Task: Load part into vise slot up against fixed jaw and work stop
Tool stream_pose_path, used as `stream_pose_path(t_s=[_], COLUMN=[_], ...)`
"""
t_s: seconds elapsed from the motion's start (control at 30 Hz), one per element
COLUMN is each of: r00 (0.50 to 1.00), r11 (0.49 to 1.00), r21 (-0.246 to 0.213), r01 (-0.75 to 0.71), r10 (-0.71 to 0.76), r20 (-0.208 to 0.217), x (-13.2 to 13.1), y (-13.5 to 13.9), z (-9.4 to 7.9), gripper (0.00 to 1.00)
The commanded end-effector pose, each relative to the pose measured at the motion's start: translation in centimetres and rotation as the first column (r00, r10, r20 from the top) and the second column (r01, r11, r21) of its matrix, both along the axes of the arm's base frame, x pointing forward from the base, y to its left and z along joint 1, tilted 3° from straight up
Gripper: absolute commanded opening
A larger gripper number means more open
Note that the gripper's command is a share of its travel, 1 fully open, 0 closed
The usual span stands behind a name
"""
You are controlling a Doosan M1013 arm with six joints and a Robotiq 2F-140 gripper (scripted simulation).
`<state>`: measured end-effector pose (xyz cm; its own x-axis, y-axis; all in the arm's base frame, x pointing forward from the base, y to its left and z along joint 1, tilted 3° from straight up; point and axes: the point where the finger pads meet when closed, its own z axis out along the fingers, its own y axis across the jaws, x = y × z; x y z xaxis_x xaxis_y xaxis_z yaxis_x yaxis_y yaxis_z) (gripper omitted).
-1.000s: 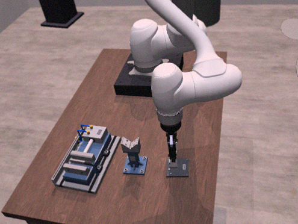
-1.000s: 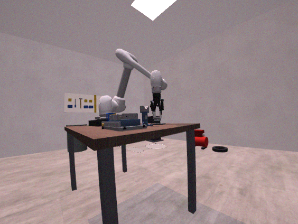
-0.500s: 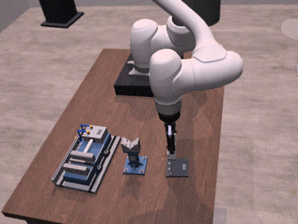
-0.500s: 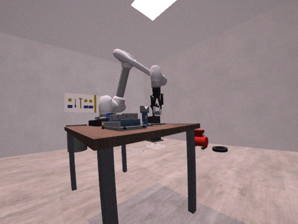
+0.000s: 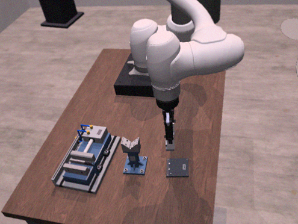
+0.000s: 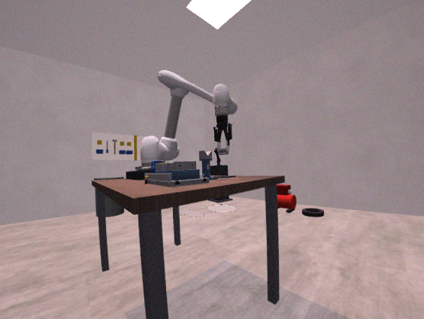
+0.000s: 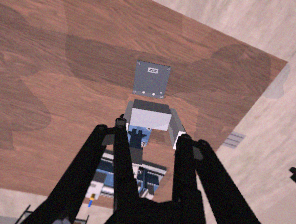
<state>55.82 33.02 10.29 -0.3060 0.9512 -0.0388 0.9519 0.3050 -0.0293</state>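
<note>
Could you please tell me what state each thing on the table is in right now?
Claw: shut on the part, hanging above the table.
Part: lifted, off the infeed plate.
Infeed plate: bare, flat on the table.
Vise: open, nothing between its jaws.
V-block: upright, nothing resting in it.

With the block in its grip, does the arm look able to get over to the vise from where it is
Probably yes. The gripper holds the part well above the infeed plate. Only the V-block stands between it and the vise, seemingly lower than the part.
</note>
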Motion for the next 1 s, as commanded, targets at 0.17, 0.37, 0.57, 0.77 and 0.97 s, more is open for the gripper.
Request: stream_pose_path(t_s=[0.17,0.37,0.57,0.77,0.97], r00=[1.0,1.0,1.0,1.0,1.0], r11=[1.0,1.0,1.0,1.0,1.0], r21=[0.002,0.002,0.002,0.002,0.002], r01=[-0.002,-0.002,-0.002,-0.002,-0.002], r10=[0.002,0.002,0.002,0.002,0.002], r20=[0.003,0.003,0.003,0.003,0.003], x=[0.1,0.1,0.1,0.1,0.1], y=[0.4,0.5,0.5,0.5,0.5], z=[3.5,5.0,5.7,6.4,6.5], gripper=[0.0,0.0,0.0,0.0,0.0])
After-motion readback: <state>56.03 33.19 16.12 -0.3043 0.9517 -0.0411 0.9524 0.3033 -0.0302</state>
